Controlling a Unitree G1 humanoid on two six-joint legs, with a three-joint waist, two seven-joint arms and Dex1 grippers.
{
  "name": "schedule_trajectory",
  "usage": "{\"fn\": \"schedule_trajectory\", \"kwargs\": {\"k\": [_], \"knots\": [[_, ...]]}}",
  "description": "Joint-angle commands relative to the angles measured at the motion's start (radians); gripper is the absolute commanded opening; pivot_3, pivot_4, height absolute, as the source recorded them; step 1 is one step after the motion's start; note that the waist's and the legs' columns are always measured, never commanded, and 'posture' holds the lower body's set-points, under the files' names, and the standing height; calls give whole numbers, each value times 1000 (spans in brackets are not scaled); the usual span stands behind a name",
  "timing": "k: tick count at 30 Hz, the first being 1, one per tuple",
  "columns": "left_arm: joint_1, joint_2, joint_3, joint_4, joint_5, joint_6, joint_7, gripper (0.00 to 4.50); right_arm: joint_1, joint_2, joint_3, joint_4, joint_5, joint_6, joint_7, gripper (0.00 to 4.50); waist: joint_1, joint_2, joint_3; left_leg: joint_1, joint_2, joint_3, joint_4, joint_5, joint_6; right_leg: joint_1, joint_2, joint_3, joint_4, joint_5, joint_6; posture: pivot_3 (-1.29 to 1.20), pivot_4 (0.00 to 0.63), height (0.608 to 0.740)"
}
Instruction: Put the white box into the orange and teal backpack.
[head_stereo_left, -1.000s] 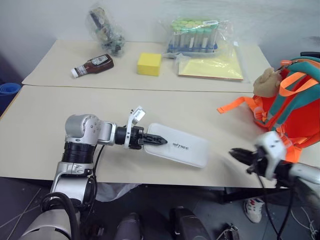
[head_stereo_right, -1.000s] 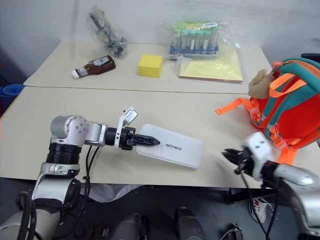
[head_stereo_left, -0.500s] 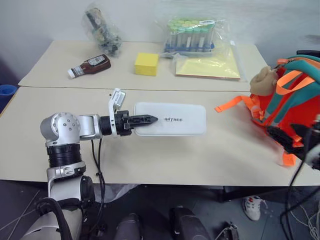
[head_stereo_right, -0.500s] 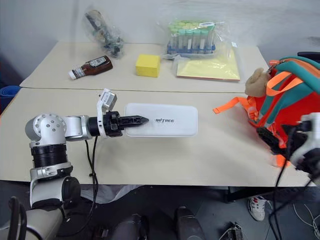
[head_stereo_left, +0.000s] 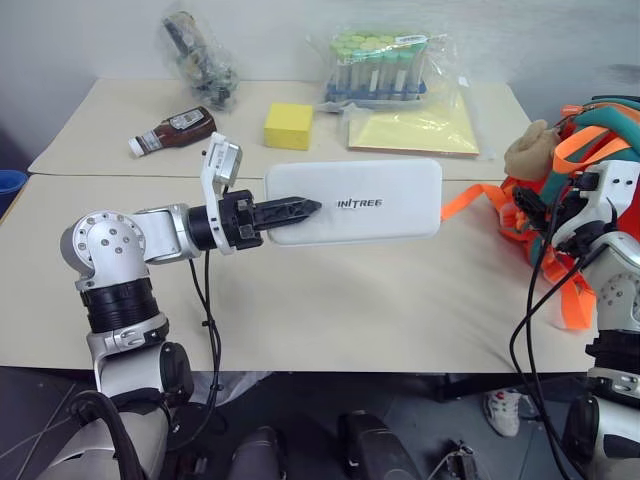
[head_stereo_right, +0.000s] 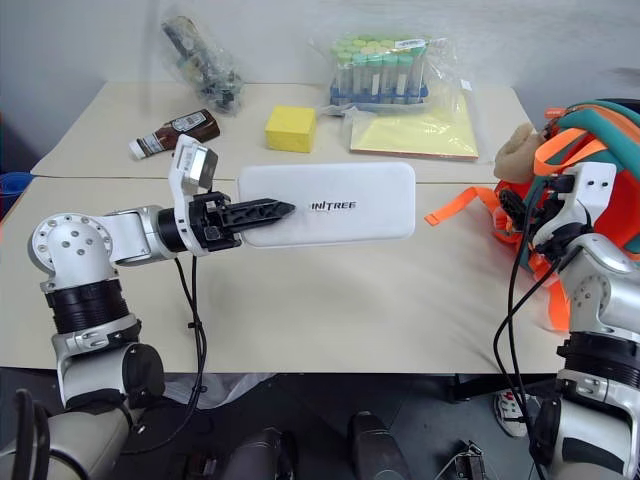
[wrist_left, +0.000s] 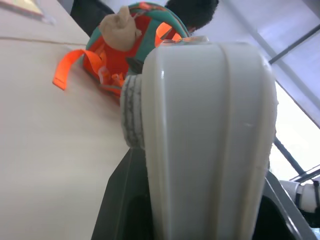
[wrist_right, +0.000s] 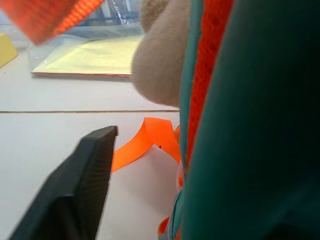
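**White box lifted, backpack at right edge**

Eye views: left gripper is clamped on one end of the white box, holding it level above the table. One orange and teal backpack sits at the right; right gripper is against it, can't tell its finger state. Behind: one ketchup bottle, one yellow sponge block.

Left wrist view: box edge sits between the fingers, backpack beyond.

Right wrist view: one black finger beside the backpack.
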Motion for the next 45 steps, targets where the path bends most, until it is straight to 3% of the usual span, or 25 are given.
{"fn": "schedule_trajectory", "kwargs": {"k": [1, 6, 10, 14, 25, 31, 35, 39, 45], "knots": [[6, -4, 20, -68, -52, -60, 9, 1221, -20, -8, 7, -20, 4, -36, 45, 1824, -2, 0, 0, 0, 0, 0, 0, 0, 0, 0, 0, 0, 0, 0, 0, 0, 150, 740], [30, 23, -3, -78, -26, -176, 10, 1221, 39, -44, 97, -217, 80, 36, 251, 23, -12, 0, 0, 1, 0, 0, 1, 1, -2, 0, 1, 0, 2, 0, 0, 0, 150, 740], [21, 39, -22, -35, 9, -284, 24, 1221, 99, -79, 140, -489, 251, 196, 390, 7, -23, 1, 1, 1, 1, -1, 0, 2, -3, 0, 1, 0, 3, 0, 0, 0, 150, 740], [-6, 90, -23, 5, 9, -391, -43, 1221, 154, -183, 113, -734, 523, 388, 521, 7, -25, 2, 2, 1, 2, -1, -1, 1, -3, 0, 2, -1, 3, 0, 0, 0, 150, 740], [-54, 232, -81, 106, 13, -557, -299, 1221, 292, -429, -136, -758, 941, 610, 652, 7, -2, 1, 2, -1, 0, -2, -1, -2, 4, 2, -2, -2, -5, 0, 0, 0, 150, 740], [-2, 245, -231, 68, 150, -748, -391, 1221, 310, -475, -170, -728, 985, 631, 648, 7, 9, 1, 2, -2, 1, -2, -3, -3, 4, 1, -1, -2, -9, 0, 0, 0, 150, 740], [-50, 169, -303, 133, 217, -848, -389, 1221, 333, -488, -177, -720, 979, 633, 679, 7, 18, 1, 2, -4, 1, -2, -2, -4, 5, 1, -2, -2, -10, 0, 1, 0, 150, 740], [-56, 169, -384, 160, 290, -937, -472, 1221, 339, -483, -170, -699, 960, 625, 667, 7, 25, 1, 2, -5, 1, -2, -1, -4, 6, 1, -1, -2, -10, -1, 1, 0, 150, 740], [-108, 217, -492, 226, 357, -992, -665, 1221, 370, -472, -101, -693, 821, 560, 686, 7, 28, 1, 2, -5, 1, -2, -1, -5, 6, 1, -1, -2, -10, -1, 1, 0, 150, 740]]}}
